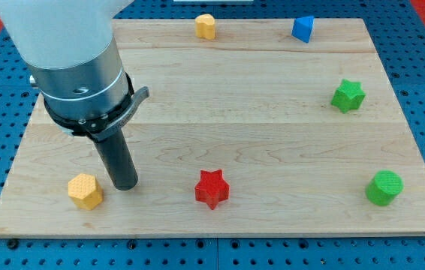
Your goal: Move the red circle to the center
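Worktop [257, 135]: pale wood board lying on a blue perforated base, with six blocks spread over it.
Arm [70, 52]: white and grey housing filling the view's top left, with a dark rod [116, 154] below it.
End effector: a plain rod with no jaws to open or close — it holds nothing.
My tip [126, 186]: on the board at the view's lower left, just right of the yellow hexagon [85, 190], with a small gap between them.
Green circle [384, 187]: lower right corner.
Red star [212, 188]: bottom middle, well right of my tip.
Green star [347, 96]: right side, upper half.
Yellow heart: top edge, near the middle.
Blue triangle [302, 28]: top edge, right of it.
Red circle: cannot tell where it is — the one red block showing is the star.
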